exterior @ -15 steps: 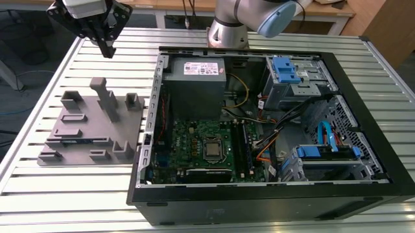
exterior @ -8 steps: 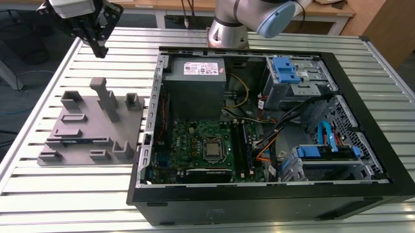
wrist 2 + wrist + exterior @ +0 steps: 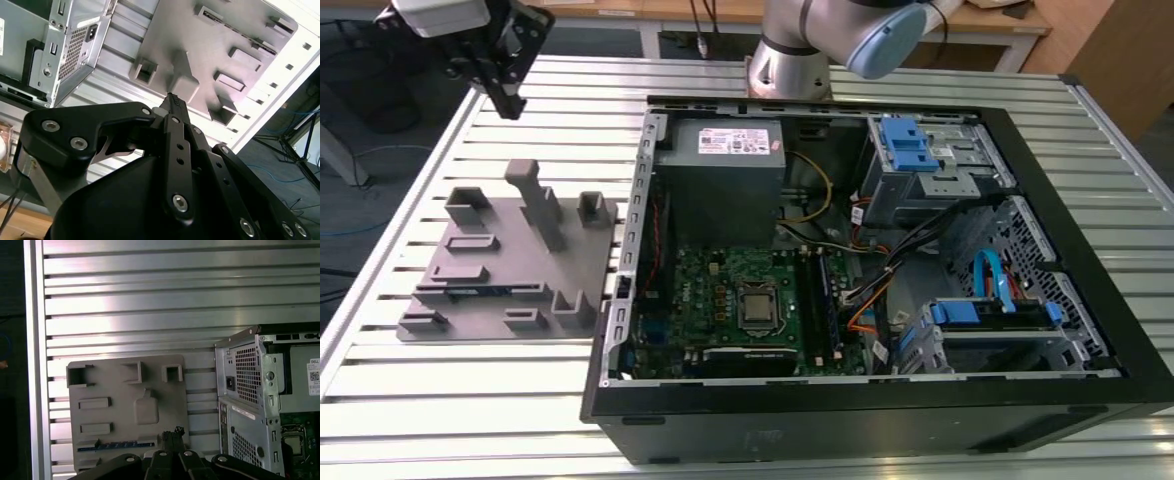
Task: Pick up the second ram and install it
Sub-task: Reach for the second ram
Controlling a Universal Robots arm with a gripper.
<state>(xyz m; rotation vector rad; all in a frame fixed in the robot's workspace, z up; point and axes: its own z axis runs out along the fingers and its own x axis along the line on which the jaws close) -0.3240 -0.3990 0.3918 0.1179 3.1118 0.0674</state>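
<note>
One second ram (image 3: 480,291) sits in the grey holder (image 3: 460,262), 6 o'clock from the gripper (image 3: 511,106) in the exterior view. Fingers (image 3: 176,131) together, empty. Approach step; grasping likely requires descent and parted fingers.

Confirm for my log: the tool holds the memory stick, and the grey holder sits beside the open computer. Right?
No: the tool holds nothing; the first wrist view shows the memory stick lying in the grey holder beside the open computer.

Arm (image 3: 887,30) stretches toward exterior view's left; pincer (image 3: 508,103) hangs high, pointing down, closed, gripping nothing.
</note>
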